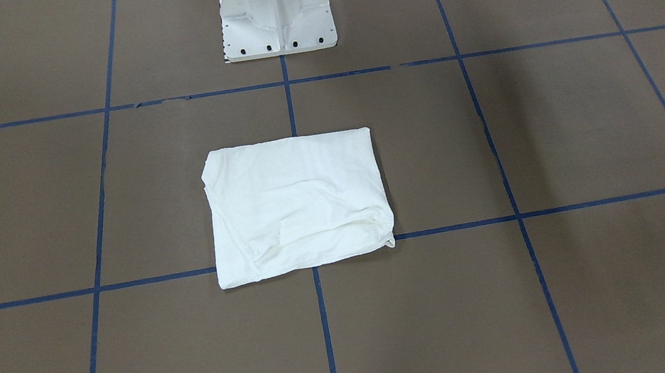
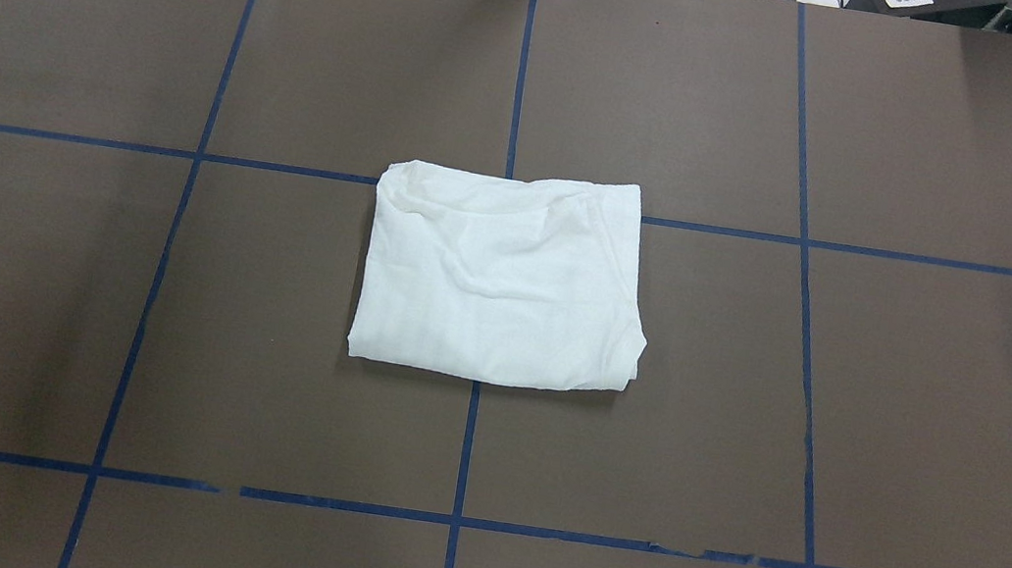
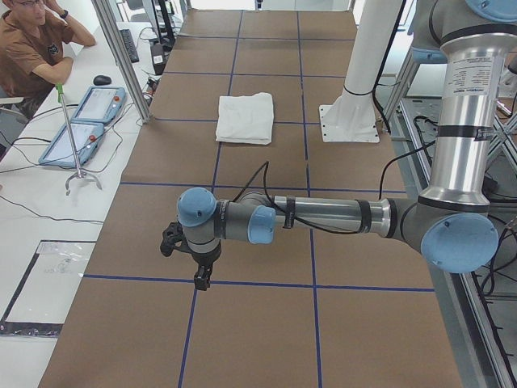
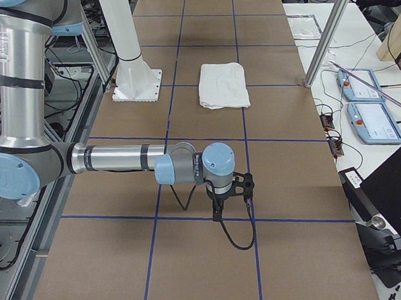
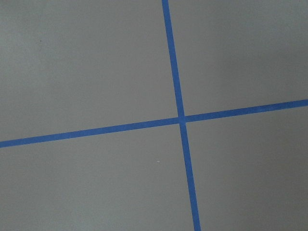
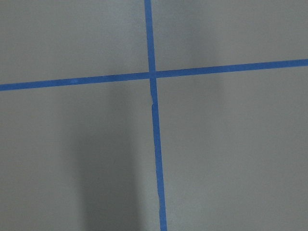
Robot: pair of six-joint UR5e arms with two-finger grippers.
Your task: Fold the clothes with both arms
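My left gripper hangs over the table's left end and my right gripper over its right end. Both look empty-handed, and both stand wide open. The white T-shirt, folded into a rectangle, lies mid-table, well apart from both and before the pedestal base.

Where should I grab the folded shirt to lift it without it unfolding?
Probably the shirt by the two corners of its edge nearest the robot, coming in low from the robot's side. That edge is a smooth closed fold; the far edge shows loose, open layers that would likely spill.
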